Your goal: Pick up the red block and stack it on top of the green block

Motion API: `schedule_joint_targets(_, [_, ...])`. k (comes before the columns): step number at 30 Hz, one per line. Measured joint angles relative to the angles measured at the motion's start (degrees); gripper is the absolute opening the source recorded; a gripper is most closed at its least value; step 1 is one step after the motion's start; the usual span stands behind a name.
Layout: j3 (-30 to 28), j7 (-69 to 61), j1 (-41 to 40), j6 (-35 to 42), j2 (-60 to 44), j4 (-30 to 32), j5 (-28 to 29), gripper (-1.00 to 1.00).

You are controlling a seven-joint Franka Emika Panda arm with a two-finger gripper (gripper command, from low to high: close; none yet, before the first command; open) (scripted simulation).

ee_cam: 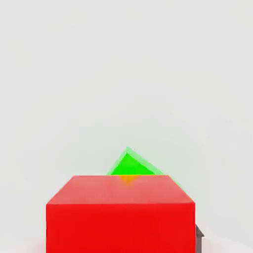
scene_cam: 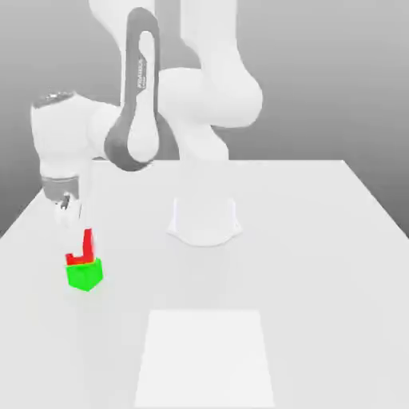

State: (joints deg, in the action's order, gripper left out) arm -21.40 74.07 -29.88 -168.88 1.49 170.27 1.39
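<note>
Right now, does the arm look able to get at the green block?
Probably not for a clean grasp: the red block sits directly above the green block, with the gripper right over them, so the top approach looks blocked.

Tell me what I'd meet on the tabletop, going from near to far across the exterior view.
Pale square patch → bright-green cube → white base of the robot arm.
</note>
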Motion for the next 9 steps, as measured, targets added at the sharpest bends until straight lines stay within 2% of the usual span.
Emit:
schedule_joint_targets(5, [0.1,-0.6,0.0,-0.8,-0.8,0.0,-0.8,1.00])
schedule_joint_targets(9, [0.8,2.4,-2.1,4.4,4.5,0.0,3.6,1.00])
